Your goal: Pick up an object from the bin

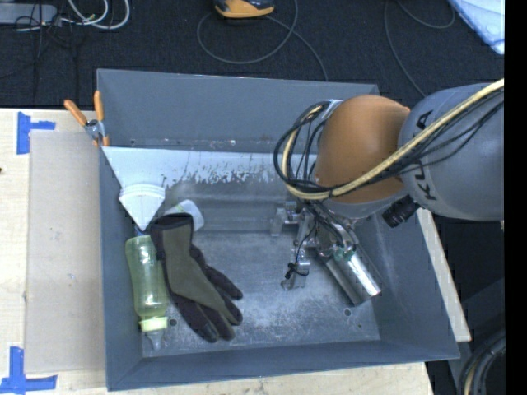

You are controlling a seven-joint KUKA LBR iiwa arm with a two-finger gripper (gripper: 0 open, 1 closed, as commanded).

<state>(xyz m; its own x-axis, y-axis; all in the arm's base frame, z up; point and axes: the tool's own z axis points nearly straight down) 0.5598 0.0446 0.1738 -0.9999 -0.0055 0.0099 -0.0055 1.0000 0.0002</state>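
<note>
Camera view. We see the claw (298,271) low in the right half of the bin (239,97), just beside a silver cylinder (358,278), the nearest thing; whether it is spread or pressed together we cannot tell. A dark glove (193,282), a greenish bottle (146,282) and a white paper cone (144,200) lie at the left. We judge that a sound grasp straddles the cylinder across its width before closing.

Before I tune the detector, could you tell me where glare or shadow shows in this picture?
Camera view: glare streaks the bin's back wall; the metal cylinder beside the gripper glints; the dark glove casts no hard shadow.
</note>
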